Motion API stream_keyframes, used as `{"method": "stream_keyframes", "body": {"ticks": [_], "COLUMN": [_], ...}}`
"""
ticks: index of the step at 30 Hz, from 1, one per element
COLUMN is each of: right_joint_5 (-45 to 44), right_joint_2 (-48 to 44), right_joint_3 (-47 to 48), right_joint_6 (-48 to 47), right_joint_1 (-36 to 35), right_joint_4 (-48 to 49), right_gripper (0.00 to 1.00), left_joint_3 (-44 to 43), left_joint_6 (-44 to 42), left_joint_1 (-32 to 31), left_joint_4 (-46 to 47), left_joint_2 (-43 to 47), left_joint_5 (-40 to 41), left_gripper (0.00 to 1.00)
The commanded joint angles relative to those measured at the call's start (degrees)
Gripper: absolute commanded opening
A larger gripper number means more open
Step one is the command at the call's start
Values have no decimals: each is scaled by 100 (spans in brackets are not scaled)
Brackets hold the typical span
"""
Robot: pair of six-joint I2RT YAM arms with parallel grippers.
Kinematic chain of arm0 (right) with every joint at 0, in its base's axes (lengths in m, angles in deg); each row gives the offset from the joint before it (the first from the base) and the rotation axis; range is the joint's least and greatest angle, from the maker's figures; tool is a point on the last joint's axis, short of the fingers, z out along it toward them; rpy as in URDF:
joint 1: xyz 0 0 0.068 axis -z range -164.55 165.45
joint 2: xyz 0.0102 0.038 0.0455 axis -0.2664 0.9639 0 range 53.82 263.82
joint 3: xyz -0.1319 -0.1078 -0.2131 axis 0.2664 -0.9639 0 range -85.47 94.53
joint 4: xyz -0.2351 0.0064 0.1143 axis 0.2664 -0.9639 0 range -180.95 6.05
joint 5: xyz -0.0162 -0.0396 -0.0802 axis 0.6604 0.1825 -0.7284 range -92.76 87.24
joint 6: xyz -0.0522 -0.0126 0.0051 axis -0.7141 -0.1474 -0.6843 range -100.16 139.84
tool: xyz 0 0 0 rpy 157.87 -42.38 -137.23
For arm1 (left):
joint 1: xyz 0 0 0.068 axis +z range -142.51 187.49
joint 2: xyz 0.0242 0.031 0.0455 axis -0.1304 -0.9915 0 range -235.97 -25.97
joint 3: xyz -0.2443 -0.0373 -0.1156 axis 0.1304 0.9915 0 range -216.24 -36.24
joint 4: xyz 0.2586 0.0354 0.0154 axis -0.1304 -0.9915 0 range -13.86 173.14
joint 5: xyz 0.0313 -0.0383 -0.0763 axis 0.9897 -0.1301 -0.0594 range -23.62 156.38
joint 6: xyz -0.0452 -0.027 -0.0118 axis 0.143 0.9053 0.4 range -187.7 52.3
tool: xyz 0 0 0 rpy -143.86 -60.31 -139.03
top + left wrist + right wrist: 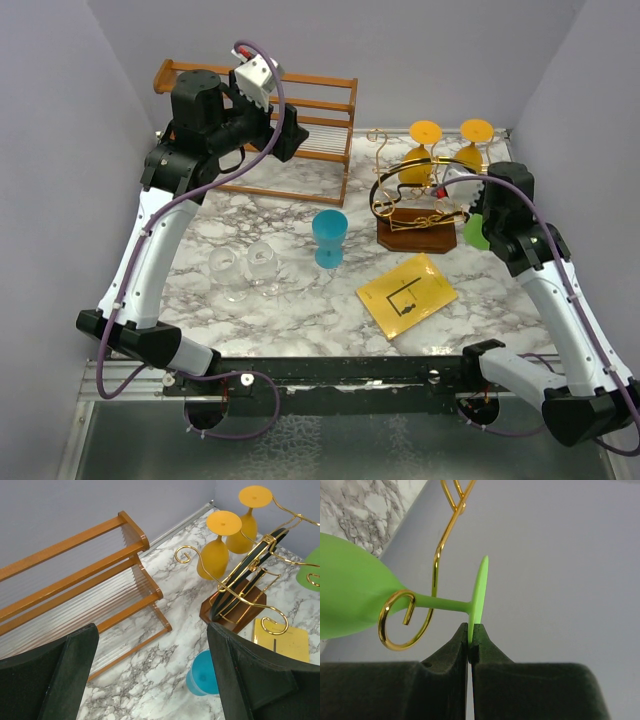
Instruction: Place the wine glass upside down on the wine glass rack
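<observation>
The wine glass rack is a gold wire stand on a dark wooden base at the back right; it also shows in the left wrist view. My right gripper is shut on the rim of the round foot of a green wine glass. The glass's stem lies inside a curled gold hook of the rack. The glass shows at the rack's right side in the top view. My left gripper is open and empty, raised above the table in front of the slatted shelf.
Two orange glasses hang upside down on the rack's far side. A blue glass stands mid-table, two clear glasses to its left, a yellow card at the front right. An orange-brown slatted shelf stands at the back left.
</observation>
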Motion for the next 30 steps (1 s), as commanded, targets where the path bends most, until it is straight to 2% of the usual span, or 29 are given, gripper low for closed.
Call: {"method": "stream_keyframes", "body": {"ticks": [1, 13, 23, 30], "right_joint_5": [-305, -91, 541, 561], "right_joint_2": [-247, -618, -817, -770], "right_joint_3": [-26, -156, -28, -10], "right_joint_6": [45, 276, 425, 416], "right_joint_1": [-27, -27, -27, -27], "right_joint_4": [119, -175, -635, -687], "right_gripper": [1, 1, 1, 1], "left_joint_3": [-58, -17, 62, 82], "left_joint_6": [66, 99, 110, 122], "left_joint_1": [50, 90, 107, 129], "left_joint_4": [169, 209, 269, 284], "left_joint_2": [66, 88, 42, 22], "left_joint_5": [-140, -177, -149, -193], "left_gripper": [92, 92, 92, 92]}}
